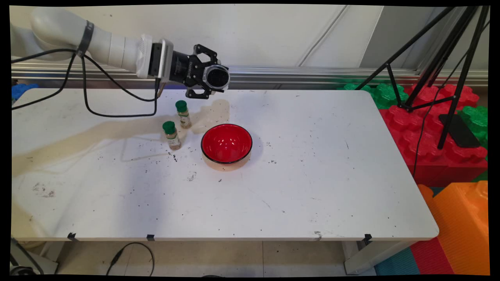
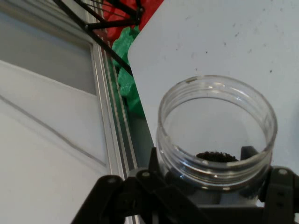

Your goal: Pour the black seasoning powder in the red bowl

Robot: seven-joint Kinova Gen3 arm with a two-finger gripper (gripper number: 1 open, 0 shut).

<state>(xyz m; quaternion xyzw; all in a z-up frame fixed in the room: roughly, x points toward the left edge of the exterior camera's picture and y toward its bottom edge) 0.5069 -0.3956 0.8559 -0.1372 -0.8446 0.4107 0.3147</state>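
Green-capped spice bottles come first from the left: one [image 1: 171,135] stands upright at about 9 o'clock of the red bowl [image 1: 226,143], and the second [image 1: 183,114] stands just beyond it, at about 10 o'clock of the bowl, both on the white table [image 1: 312,187]. Dark specks lie scattered near them.

Above the table's far edge, at 12 o'clock of the bowl, the gripper [image 1: 213,78] hangs sideways, fingers closed around a clear, lidless jar [image 2: 216,135] gripped low on its body, its open mouth facing up. A small clump of dark grains [image 2: 216,157] sits inside the jar.

Judging by its look, the jar is thin clear plastic: light, stiff and smooth, so it could slip. The threaded neck is the weaker part; the body below seems the safer hold.
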